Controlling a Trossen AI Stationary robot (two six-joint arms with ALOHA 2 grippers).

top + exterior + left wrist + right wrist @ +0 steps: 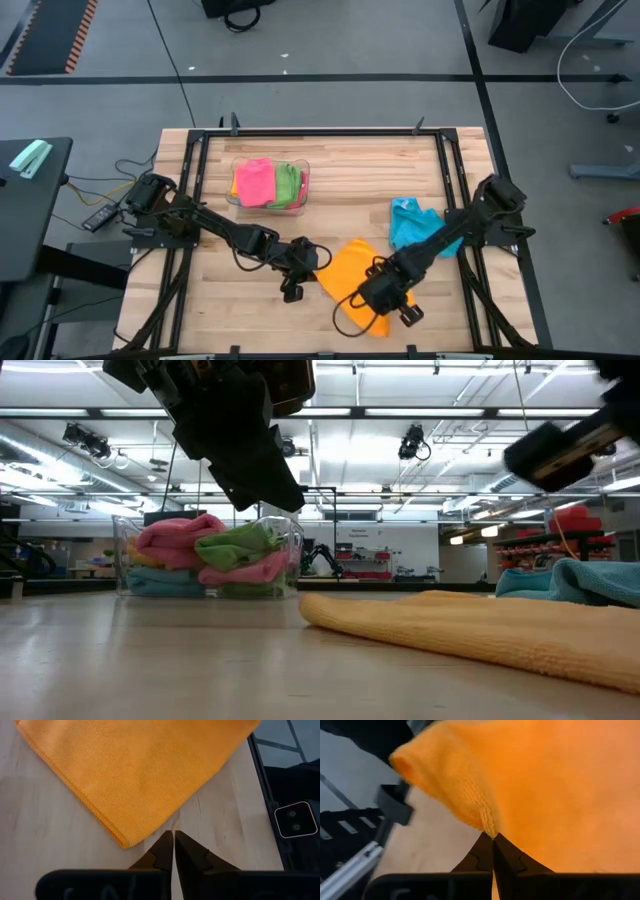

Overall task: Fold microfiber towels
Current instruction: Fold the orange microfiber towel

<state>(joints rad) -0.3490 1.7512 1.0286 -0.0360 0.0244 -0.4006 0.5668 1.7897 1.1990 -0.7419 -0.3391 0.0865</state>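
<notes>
Right pincer (493, 837) pinches orange towel's (352, 277) edge; left pincer (173, 836) shut, empty; blue towel (410, 222), towel-filled bin (300, 190) nearby.

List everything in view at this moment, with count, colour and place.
orange towel: one, orange-yellow, on the table front centre, between the two hands
blue towel: one, light blue, bunched on the table's right side
bin: one, clear plastic, back centre-left of the table
towels in bin: pink and green on top, more colours beneath; count cannot be told
table: one, light wood, black frame around it
left hand: shut, empty, just off the orange towel's left corner
right hand: shut on the orange towel's edge, at the front of the table
</notes>
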